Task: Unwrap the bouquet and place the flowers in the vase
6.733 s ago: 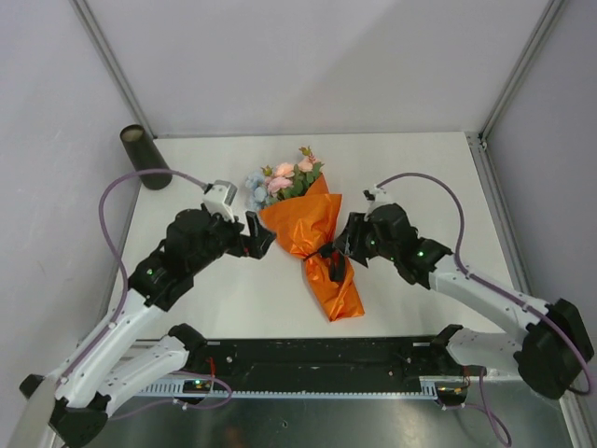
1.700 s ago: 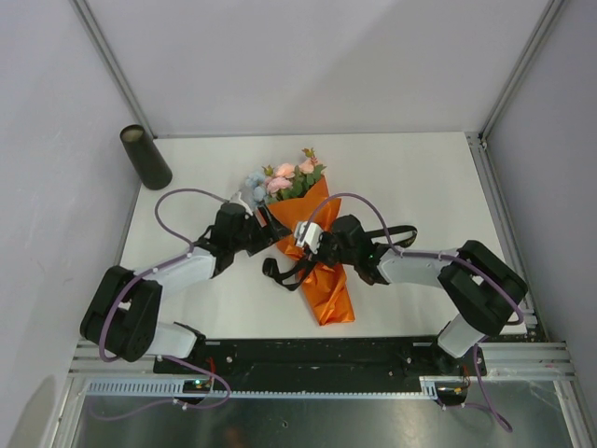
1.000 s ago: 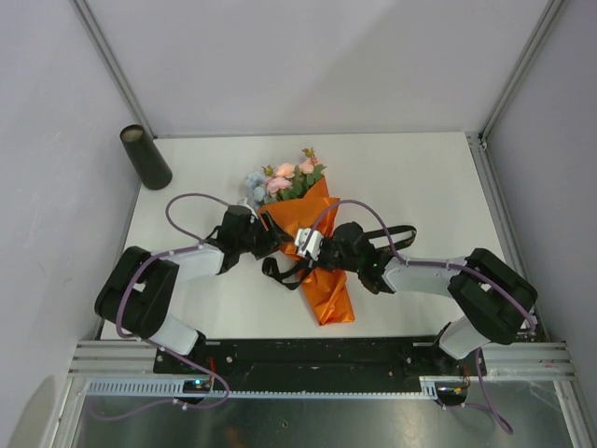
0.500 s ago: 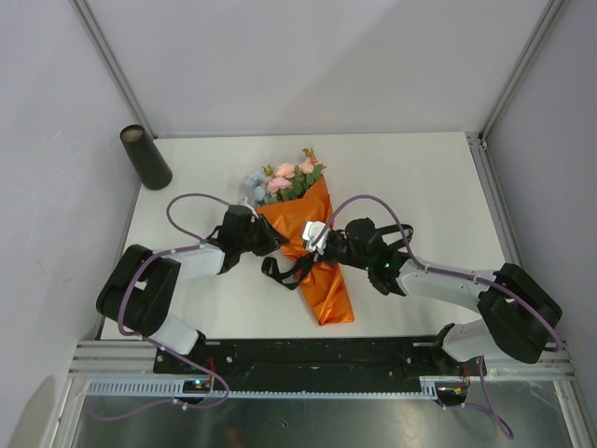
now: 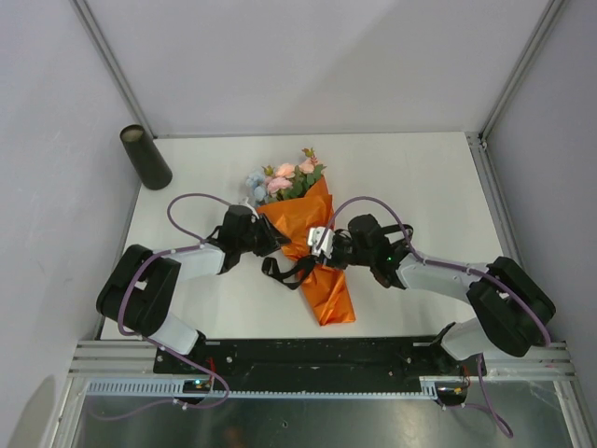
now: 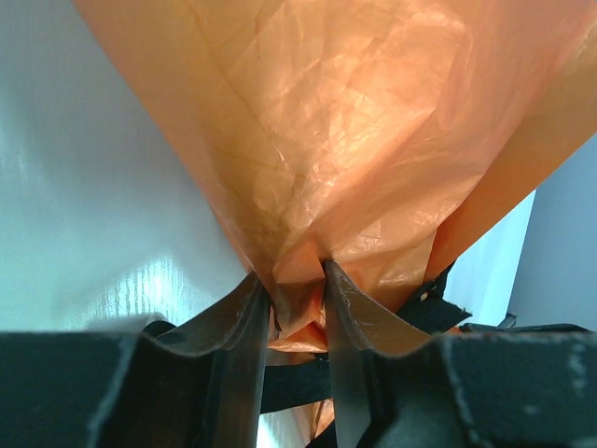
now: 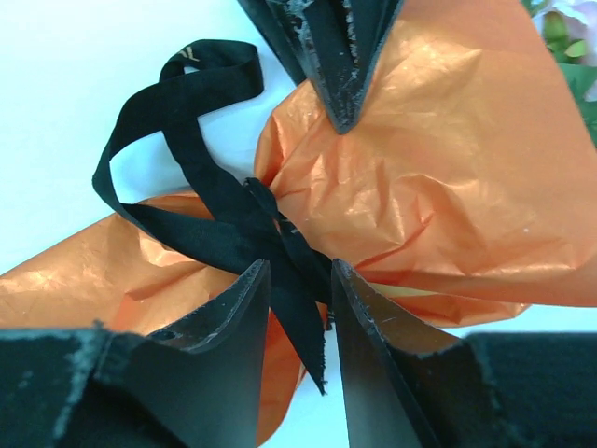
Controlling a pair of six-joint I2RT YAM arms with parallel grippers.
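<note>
White surface [image 5: 420, 177] under grey walls, and the bouquet [image 5: 306, 217] lay across its middle, flowers [image 5: 284, 177] pointing to the far wall and the narrow end toward the arm bases. The vase [image 5: 145, 157] stood apart in the far left corner. Both arms were folded low, elbows out near the front edge, forearms stretched almost flat toward the bouquet from either side. The left claw [image 6: 294, 280] came in at the cone's left edge and was pinched on a fold of the orange wrapping paper [image 6: 326, 140], the crumpled foil squeezed between both fingers. The right claw [image 7: 299, 269] sat at the waist of the cone, its fingers parted, with the knot and one tail of the black ribbon [image 7: 187, 121] lying in the gap. Loose loops of ribbon trailed over the surface beside the paper.
</note>
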